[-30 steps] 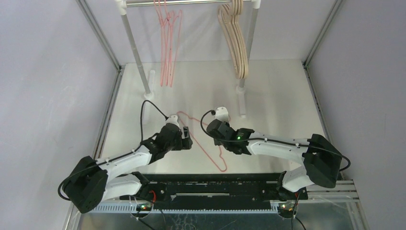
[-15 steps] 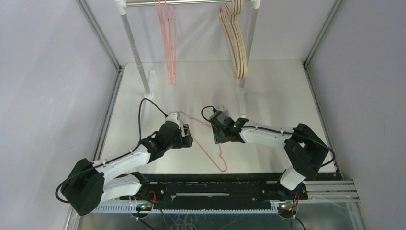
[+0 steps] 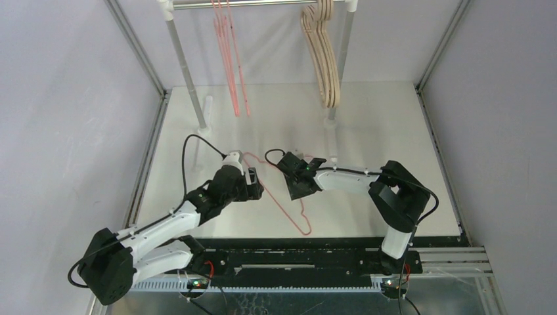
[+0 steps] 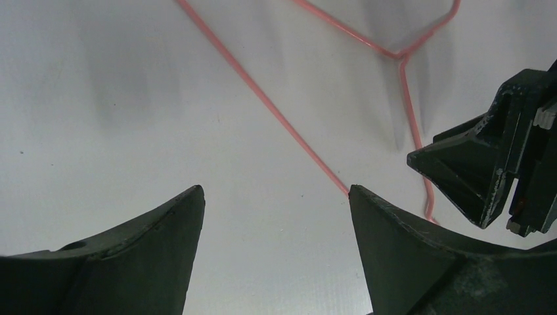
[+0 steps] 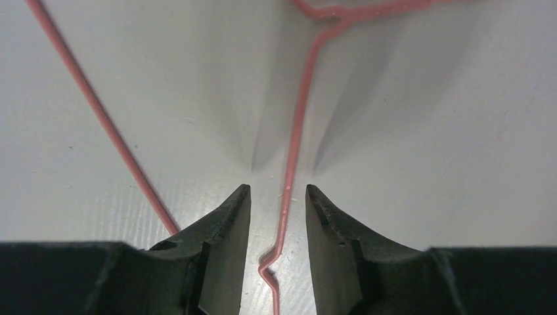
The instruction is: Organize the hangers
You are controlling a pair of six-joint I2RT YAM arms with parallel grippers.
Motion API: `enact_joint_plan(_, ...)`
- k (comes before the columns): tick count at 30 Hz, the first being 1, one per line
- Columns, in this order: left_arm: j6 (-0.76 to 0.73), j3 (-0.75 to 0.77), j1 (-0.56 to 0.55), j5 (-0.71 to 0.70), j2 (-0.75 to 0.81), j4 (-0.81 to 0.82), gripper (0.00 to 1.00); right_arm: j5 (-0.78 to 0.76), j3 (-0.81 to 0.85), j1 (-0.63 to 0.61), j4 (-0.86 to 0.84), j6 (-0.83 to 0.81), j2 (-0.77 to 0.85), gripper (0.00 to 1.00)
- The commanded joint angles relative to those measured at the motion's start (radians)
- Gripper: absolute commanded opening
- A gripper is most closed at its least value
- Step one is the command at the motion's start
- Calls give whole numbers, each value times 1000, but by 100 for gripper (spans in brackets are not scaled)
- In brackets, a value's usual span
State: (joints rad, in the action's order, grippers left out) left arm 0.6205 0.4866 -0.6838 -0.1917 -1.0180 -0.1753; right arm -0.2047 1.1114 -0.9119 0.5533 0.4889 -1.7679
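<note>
One pink wire hanger (image 3: 304, 226) lies flat on the white table (image 3: 381, 131). My right gripper (image 3: 297, 189) is low over it. In the right wrist view its fingers straddle the hanger's wire (image 5: 293, 147) with a narrow gap and do not touch it. My left gripper (image 3: 256, 186) is wide open and empty just left of the hanger, whose side wire (image 4: 276, 115) runs past its tips. More pink wire hangers (image 3: 230, 59) and several beige wooden hangers (image 3: 326, 62) hang on the rail (image 3: 263, 3).
The rail stands on two silver posts (image 3: 187, 79) with white feet at the back of the table. Grey walls close in the left and right sides. My right gripper (image 4: 492, 170) shows close at the edge of the left wrist view.
My right arm has turned and lowered its gripper over the lying hanger's wire. The left gripper shifted slightly. The hanging pink hangers are swinging.
</note>
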Motion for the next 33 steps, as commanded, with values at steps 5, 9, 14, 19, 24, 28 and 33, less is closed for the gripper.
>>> enact_joint_plan(5, -9, 19, 4, -28, 25, 5, 85, -15, -46, -24, -10, 27, 17, 43)
enact_joint_plan(9, -9, 18, 4, -22, 14, 7, 85, -23, -92, -34, -24, 64, 35, 42)
enact_joint_plan(14, -7, 15, 4, -23, 13, 7, 85, -4, -149, -41, -59, 89, 41, 37)
enact_joint_plan(19, -7, 11, 4, -27, 19, 1, 85, -24, -163, -54, -77, 101, -3, 30)
enact_joint_plan(24, -4, 2, 4, -36, 40, -9, 85, -10, -179, -59, -111, 107, -54, 14)
enact_joint_plan(28, -7, 9, 4, -41, 46, -27, 85, -37, -181, -58, -105, 112, -66, 0)
enact_joint_plan(33, -3, 8, 4, -40, 35, -20, 84, -115, -183, -69, -94, 94, -24, 0)
